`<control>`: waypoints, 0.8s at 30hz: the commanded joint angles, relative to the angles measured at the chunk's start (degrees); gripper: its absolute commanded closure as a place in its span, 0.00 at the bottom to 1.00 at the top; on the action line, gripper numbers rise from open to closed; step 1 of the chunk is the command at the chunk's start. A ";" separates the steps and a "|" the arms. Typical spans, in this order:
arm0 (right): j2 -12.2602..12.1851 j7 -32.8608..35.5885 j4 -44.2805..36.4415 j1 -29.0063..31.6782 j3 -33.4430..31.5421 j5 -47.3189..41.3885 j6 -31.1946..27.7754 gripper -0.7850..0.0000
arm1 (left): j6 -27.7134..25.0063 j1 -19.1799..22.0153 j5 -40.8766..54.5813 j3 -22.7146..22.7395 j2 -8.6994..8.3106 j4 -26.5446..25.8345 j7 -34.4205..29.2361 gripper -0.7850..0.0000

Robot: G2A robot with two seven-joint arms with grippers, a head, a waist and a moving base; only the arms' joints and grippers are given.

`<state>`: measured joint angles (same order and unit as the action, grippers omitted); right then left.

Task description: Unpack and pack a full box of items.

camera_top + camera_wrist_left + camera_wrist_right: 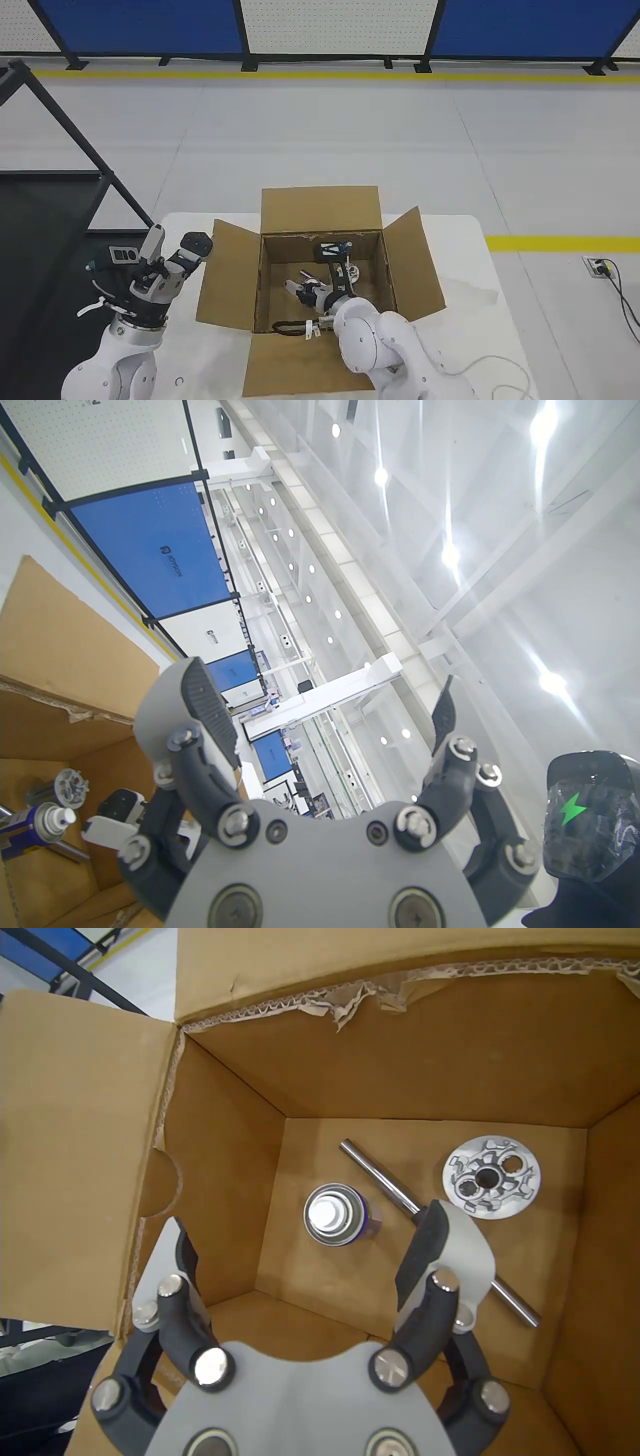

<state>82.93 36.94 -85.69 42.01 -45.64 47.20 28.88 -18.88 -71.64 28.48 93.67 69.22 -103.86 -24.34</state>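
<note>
An open cardboard box [320,208] stands mid-table, all flaps folded out. On its floor are an upright spray can [335,1215] with a white nozzle, a steel rod [372,1170] lying diagonally, and a flat metal disc [492,1178] with cut-outs. My right gripper [307,1223] hangs open inside the box above the can, one finger [440,1248] over the rod, holding nothing. It also shows in the top view [312,290]. My left gripper [322,677] is open and empty, pointing up at the ceiling beside the box's left flap [165,250]. Its view catches the can [35,825] and disc [70,785].
The white table [460,300] has bare surface to the right of the box. A black frame post [80,140] slants past the table's left corner. The box's torn inner rim [350,1003] is ragged at the far wall.
</note>
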 commanded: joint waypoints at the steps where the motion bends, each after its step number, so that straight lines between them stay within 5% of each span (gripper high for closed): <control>1: 0.48 0.79 1.80 -1.32 1.17 1.21 0.20 0.00 | -0.01 0.02 -0.03 -0.01 0.00 0.02 0.03 0.00; 16: 3.57 5.73 9.83 -6.52 6.22 8.40 2.27 0.00 | 0.57 -0.89 0.24 0.41 0.06 -0.89 1.72 0.00; 24: 5.04 7.23 12.67 -7.89 6.70 9.57 2.22 0.29 | 0.57 -0.89 0.24 0.41 0.06 -0.89 1.72 0.00</control>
<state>87.77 43.83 -73.39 34.29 -38.96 56.76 31.26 -18.31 -72.53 28.73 94.08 69.29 -104.76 -22.62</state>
